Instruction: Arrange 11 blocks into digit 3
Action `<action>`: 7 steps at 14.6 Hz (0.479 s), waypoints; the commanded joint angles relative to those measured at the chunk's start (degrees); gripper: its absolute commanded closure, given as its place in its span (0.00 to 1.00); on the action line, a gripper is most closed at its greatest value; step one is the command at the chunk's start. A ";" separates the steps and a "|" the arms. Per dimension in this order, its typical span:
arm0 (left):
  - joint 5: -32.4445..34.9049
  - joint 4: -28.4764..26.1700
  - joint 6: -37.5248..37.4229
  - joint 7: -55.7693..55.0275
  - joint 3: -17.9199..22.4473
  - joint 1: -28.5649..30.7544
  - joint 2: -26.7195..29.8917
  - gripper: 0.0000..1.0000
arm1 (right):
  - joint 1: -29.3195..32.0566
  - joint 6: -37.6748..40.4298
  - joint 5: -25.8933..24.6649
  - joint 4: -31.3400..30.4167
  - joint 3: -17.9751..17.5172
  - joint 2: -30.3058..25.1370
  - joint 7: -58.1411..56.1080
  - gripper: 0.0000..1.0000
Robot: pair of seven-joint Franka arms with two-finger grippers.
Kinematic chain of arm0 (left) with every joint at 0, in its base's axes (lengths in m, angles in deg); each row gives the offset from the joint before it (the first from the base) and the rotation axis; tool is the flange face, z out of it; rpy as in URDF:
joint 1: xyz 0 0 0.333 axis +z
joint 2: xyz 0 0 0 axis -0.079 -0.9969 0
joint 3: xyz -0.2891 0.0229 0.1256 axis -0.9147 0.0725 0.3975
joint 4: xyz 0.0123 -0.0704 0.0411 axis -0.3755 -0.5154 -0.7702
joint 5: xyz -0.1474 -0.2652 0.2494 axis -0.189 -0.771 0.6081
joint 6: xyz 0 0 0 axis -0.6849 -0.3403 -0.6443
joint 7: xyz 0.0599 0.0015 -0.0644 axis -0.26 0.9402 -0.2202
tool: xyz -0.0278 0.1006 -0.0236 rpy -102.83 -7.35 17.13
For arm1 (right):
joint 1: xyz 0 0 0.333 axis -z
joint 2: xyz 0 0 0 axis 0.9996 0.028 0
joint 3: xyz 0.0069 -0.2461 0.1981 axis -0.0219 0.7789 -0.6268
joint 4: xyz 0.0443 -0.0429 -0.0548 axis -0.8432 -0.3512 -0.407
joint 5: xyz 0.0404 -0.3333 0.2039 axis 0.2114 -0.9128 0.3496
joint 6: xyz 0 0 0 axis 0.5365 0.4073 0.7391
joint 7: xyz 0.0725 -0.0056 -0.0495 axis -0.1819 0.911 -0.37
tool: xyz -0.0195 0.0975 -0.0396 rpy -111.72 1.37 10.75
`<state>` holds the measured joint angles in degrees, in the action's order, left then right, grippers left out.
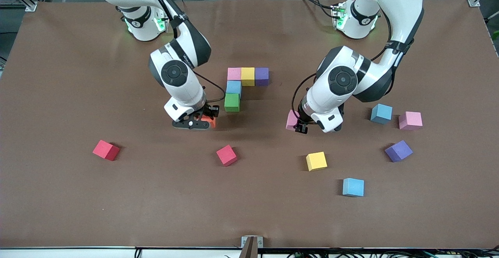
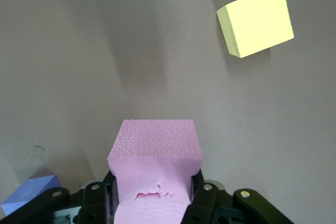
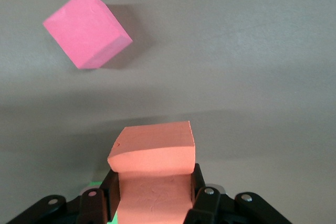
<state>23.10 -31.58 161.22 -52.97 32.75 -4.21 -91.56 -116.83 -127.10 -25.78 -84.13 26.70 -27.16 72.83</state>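
Note:
Five blocks touch at mid-table: pink (image 1: 234, 73), yellow (image 1: 247, 76) and purple (image 1: 261, 76) in a row, with light blue (image 1: 233, 87) and green (image 1: 232, 102) running down from the pink one. My right gripper (image 1: 200, 122) is shut on an orange block (image 1: 211, 122) (image 3: 155, 156), high over the table near the green block. My left gripper (image 1: 300, 125) is shut on a pink block (image 1: 291, 119) (image 2: 155, 153), high over bare table toward the left arm's end. Both blocks bulge between the fingers (image 2: 203, 198) (image 3: 203, 200).
Loose blocks lie nearer the front camera: two red (image 1: 106, 150) (image 1: 226, 155), yellow (image 1: 316, 161) (image 2: 256, 20), light blue (image 1: 353, 187), purple (image 1: 398, 151). A pink (image 1: 410, 120) and a light blue (image 1: 381, 113) sit beside the left arm. A red block (image 3: 86, 27) shows in the right wrist view.

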 commanded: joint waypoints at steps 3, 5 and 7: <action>-0.57 1.59 -0.38 0.09 0.25 0.04 0.81 0.75 | -3.01 0.49 0.59 4.22 0.40 4.87 3.58 1.00; -0.49 2.91 -0.73 0.18 0.25 0.48 0.81 0.75 | -4.42 -0.56 0.59 5.64 0.40 7.16 5.00 1.00; -0.31 3.27 -0.73 0.18 0.25 0.66 0.81 0.75 | -4.96 -3.28 0.68 5.73 0.40 8.49 5.09 1.00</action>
<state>23.10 -28.79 161.25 -52.97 32.93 -3.91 -91.45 -121.01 -129.04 -25.45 -80.36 26.70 -20.95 76.89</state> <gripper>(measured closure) 0.476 0.445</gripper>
